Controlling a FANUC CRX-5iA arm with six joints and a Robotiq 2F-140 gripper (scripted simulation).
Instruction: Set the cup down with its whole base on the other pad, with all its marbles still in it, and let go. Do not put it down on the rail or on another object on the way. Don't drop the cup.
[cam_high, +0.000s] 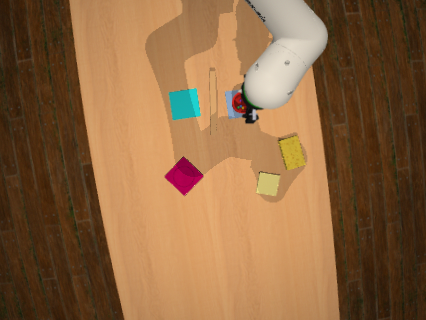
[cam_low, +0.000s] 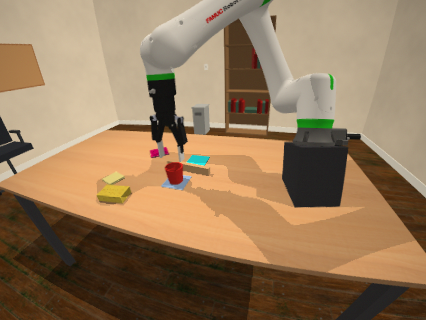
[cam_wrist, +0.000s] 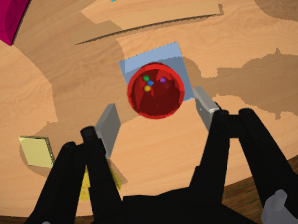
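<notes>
claw (cam_wrist: 158, 120) half open above red cup (cam_wrist: 156, 90), gripping nothing. cup upright on pale blue pad (cam_wrist: 133, 67), marbles inside. looks light, rigid, smooth-walled, likely tippy; best pinched across the rim, kept level toward cyan pad (cam_high: 184, 103).

The white arm (cam_low: 210, 30) reaches out from its black pedestal (cam_low: 300, 197) and bends at the elbow, so the wrist points straight down. The black tool (cam_low: 169, 146) hangs vertically under the green-ringed wrist, fingertips low. Its two fingers stand spread apart, with open space between them, gripping nothing. In the wrist view both linkages splay outward symmetrically.
</notes>
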